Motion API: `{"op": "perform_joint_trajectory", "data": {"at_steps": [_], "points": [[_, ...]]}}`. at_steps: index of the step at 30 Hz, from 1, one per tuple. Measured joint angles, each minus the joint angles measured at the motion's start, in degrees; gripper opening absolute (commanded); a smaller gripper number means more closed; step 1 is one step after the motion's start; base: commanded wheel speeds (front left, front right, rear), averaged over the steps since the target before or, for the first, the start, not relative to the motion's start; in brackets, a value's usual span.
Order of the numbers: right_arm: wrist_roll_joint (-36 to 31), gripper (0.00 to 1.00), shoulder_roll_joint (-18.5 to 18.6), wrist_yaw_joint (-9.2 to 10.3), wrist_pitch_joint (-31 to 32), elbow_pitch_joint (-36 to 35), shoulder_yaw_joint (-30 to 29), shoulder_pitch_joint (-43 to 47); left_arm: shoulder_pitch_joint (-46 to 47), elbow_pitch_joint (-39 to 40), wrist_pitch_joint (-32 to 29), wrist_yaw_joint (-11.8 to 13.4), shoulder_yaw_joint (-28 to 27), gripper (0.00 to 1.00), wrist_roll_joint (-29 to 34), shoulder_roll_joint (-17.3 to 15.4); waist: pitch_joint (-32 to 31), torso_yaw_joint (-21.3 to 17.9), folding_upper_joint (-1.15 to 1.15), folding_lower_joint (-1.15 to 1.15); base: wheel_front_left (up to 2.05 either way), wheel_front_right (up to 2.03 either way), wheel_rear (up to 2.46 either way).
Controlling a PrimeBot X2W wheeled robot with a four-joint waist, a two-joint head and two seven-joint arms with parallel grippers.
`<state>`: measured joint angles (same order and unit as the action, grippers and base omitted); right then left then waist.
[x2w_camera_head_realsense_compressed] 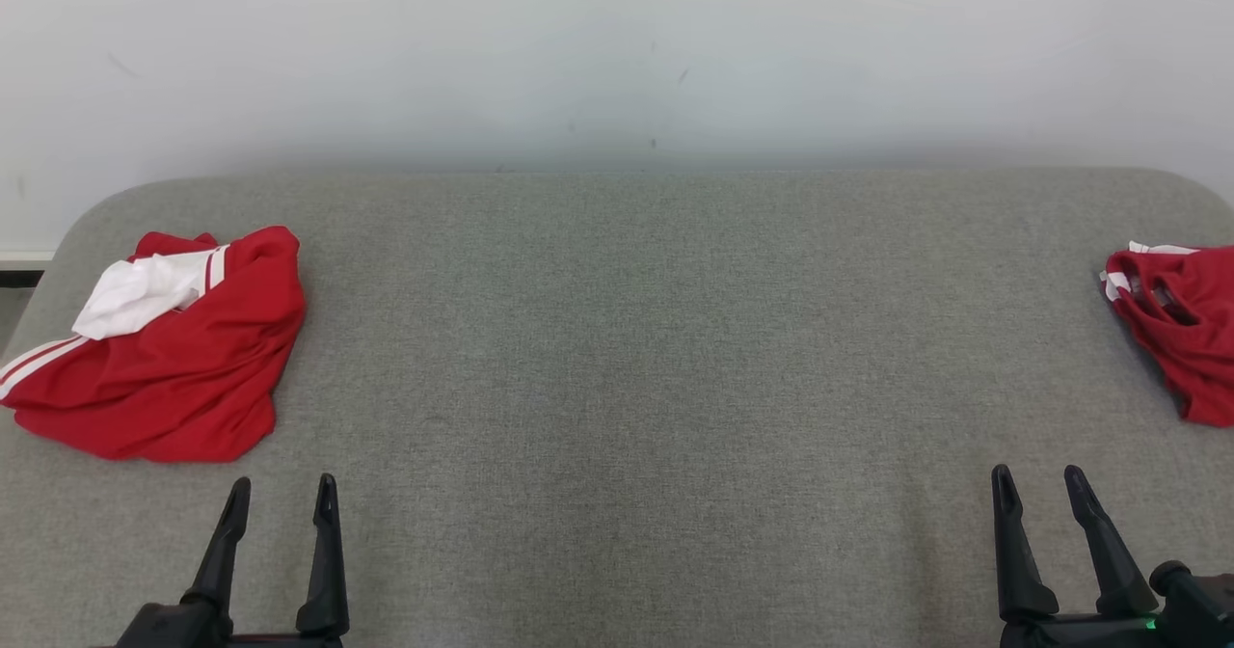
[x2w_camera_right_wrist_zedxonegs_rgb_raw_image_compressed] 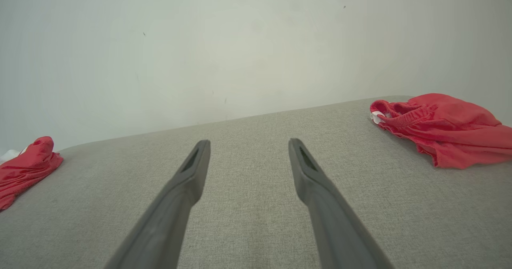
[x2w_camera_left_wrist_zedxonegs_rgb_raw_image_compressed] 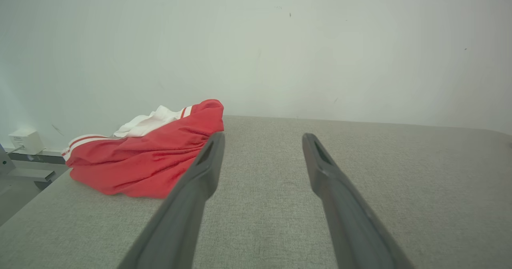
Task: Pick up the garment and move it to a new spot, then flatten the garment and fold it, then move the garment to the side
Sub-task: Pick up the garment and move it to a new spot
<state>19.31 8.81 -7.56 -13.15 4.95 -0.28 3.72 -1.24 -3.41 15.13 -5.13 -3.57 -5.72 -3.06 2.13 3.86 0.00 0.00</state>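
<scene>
A crumpled red garment [x2w_camera_head_realsense_compressed: 183,368] with white stripes and a white patch lies at the left edge of the grey fabric table [x2w_camera_head_realsense_compressed: 636,339]; it also lies left of the fingers in the left wrist view [x2w_camera_left_wrist_zedxonegs_rgb_raw_image_compressed: 148,161]. A second red garment [x2w_camera_head_realsense_compressed: 1186,339] lies bunched at the right edge, and the right wrist view has it at upper right [x2w_camera_right_wrist_zedxonegs_rgb_raw_image_compressed: 444,129]. My left gripper [x2w_camera_head_realsense_compressed: 283,482] stands open just in front of the left garment, touching nothing. My right gripper [x2w_camera_head_realsense_compressed: 1038,472] is open too, in front of and left of the right garment. Both pairs of fingers are empty [x2w_camera_left_wrist_zedxonegs_rgb_raw_image_compressed: 262,135] [x2w_camera_right_wrist_zedxonegs_rgb_raw_image_compressed: 248,141].
A pale wall [x2w_camera_head_realsense_compressed: 617,50] rises right behind the table's far edge. The table's far corners are rounded. A small white box [x2w_camera_left_wrist_zedxonegs_rgb_raw_image_compressed: 26,141] sits low by the wall beyond the table's left side. A wide stretch of grey cloth separates the two garments.
</scene>
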Motion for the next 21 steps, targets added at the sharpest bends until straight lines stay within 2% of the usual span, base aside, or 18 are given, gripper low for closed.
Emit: {"op": "perform_joint_trajectory", "data": {"at_steps": [10,21], "points": [[-0.52,1.0,-0.53,0.01,0.04,-0.14,0.11,0.6,0.66,-0.44,0.0,-0.22,-0.24,1.0,0.3,0.04,0.03,2.25,0.0,0.0,0.0,0.0,0.0],[-0.82,1.0,-1.01,0.01,0.01,0.45,0.93,0.86,0.7,-1.05,0.0,-0.27,-1.11,1.0,0.58,-0.05,0.33,10.73,0.0,0.0,0.0,0.0,0.0]]}}
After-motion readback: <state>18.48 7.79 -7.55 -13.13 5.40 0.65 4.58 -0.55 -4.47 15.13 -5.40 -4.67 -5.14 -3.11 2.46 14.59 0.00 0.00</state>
